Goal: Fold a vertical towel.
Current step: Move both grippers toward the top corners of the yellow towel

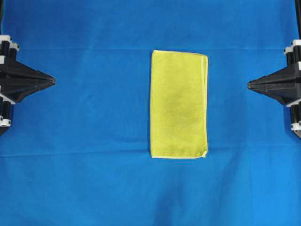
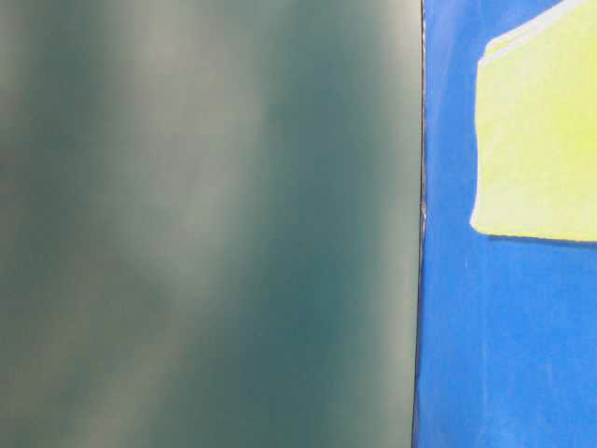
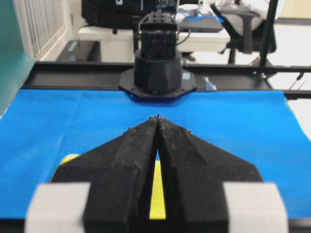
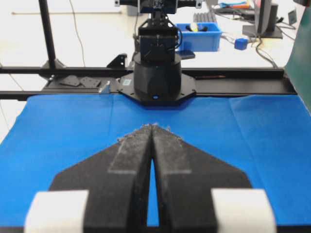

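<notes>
The towel is a bright yellow rectangle with a paler hem, lying flat and upright in the middle of the blue sheet. Part of the towel fills the upper right of the table-level view. My left gripper is shut and empty at the left edge, far from the cloth. My right gripper is shut and empty at the right edge. In the left wrist view the left gripper has its tips together, with a strip of the towel showing behind the jaws. The right gripper also has its tips touching over blue sheet.
A blurred dark green panel blocks the left two thirds of the table-level view. Each wrist view shows the opposite arm's black base on a rail at the sheet's far edge.
</notes>
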